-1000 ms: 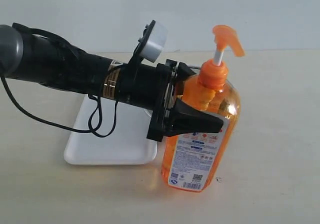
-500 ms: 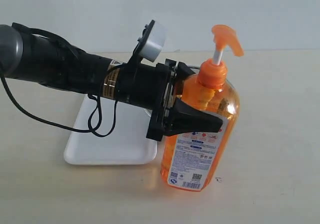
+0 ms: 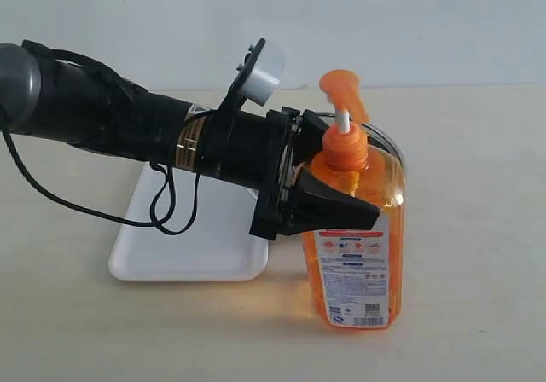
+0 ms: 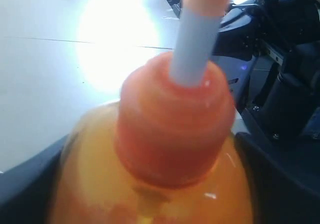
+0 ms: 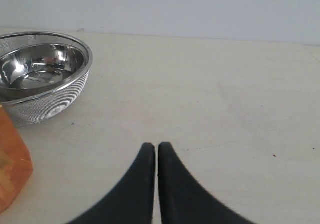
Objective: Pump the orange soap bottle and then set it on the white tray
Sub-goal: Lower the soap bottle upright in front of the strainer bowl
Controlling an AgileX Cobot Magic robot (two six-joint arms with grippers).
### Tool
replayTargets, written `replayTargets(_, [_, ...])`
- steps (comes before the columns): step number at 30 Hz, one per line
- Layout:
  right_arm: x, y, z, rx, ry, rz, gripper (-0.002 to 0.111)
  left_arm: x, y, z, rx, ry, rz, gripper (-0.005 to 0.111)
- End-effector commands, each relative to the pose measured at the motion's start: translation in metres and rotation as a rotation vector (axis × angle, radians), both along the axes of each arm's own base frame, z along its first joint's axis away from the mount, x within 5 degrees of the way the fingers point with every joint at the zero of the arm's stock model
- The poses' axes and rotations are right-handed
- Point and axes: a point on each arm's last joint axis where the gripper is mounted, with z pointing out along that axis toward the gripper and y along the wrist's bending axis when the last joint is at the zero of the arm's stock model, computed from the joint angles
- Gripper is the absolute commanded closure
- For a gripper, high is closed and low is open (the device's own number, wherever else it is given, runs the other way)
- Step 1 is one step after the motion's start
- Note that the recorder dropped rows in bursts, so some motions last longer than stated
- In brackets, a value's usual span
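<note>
Obs.: soap bottle (image 3: 354,258) stands upright on the table (image 3: 478,297), just beside the front right corner of the white tray (image 3: 183,241) as the exterior view shows it, and not on it. Whether the base bears fully on the table or sits a hair off it cannot be judged from this angle. Left gripper (image 3: 339,182) is open around the bottle's shoulder just under the collar, one finger (image 3: 337,213) across the front above the label, the other behind. The left wrist view shows dark fingers on either side of the orange collar (image 4: 172,129). White stem (image 3: 342,122) is extended and the pump head (image 3: 341,88) is up. Right gripper (image 5: 156,156) is empty with its fingers pressed together, low over bare table, a steel strainer (image 5: 42,74) off to one side. It does not appear in the exterior view, so it is not yet at the pump. Judgement: the step in hand is the pump stroke, with the left arm as brace. To do it well, bring the right gripper, closed as it is, over the broad top of the pump head rather than the nozzle tip. Press straight down along the stem so the load goes into the base, not sideways. The shoulder grip must be firm enough to stop tilt or twist. Risk: an off-axis push tips the tall bottle. For the transfer, lift clear of the tray's low rim, then set the bottle down flat inside it.
</note>
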Motion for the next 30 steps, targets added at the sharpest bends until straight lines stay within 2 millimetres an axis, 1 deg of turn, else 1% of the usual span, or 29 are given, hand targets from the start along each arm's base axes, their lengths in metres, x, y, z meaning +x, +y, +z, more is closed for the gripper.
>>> replayTargets(1, [-0.0002,-0.0006,0.0008,-0.011,-0.010,-0.006,0.108,-0.0010,-0.0022,0.0173,-0.091,0.019,-0.007,0.035])
replayTargets(6, [-0.0002,-0.0006,0.0008,-0.009,-0.010,-0.006,0.108,-0.0013,-0.0022,0.0170,-0.083,0.054,-0.004,0.035])
replayTargets(10, [-0.0002,-0.0006,0.0008,-0.009,-0.010,-0.006,0.108,-0.0019,-0.0020,0.0163,-0.070,0.087,-0.005,0.027])
replayTargets(12, [-0.0002,-0.0006,0.0008,-0.009,-0.010,-0.006,0.108,-0.0019,-0.0020,0.0163,-0.068,0.100,-0.002,0.026])
replayTargets(30, [-0.0002,-0.0006,0.0008,-0.013,-0.010,-0.005,0.108,-0.0043,-0.0003,0.0136,-0.031,0.082,-0.033,0.025])
